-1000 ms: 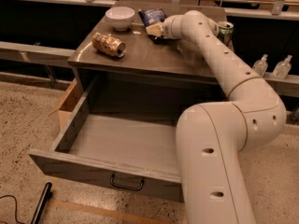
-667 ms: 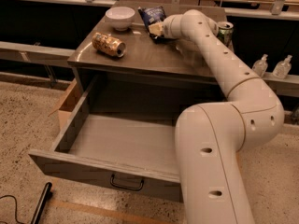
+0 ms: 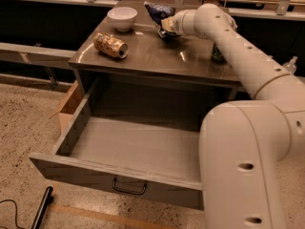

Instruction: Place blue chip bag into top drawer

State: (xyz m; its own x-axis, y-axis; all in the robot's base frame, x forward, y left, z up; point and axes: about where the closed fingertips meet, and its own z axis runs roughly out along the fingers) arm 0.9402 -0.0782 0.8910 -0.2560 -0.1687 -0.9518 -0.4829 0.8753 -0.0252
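**Blue chip bag** (image 3: 156, 11): at the far edge of the bench (image 3: 157, 61), right of a white bowl (image 3: 122, 18) and beyond a gold-patterned can (image 3: 110, 46) lying on its side.

**Gripper** (image 3: 165, 27): at the bag's lower edge; whether it has hold of the bag cannot be told.

**Top drawer** (image 3: 119, 175): pulled out, open below the bench.

**Step, as judged:** the pick-up.

**Next move calls for:** a sure hold, a lift off the bench, then a carry forward and down over the drawer.

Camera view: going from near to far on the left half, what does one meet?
Dark pull handle, top drawer, gold-patterned can, white bowl. The claw is further right, at the blue chip bag.
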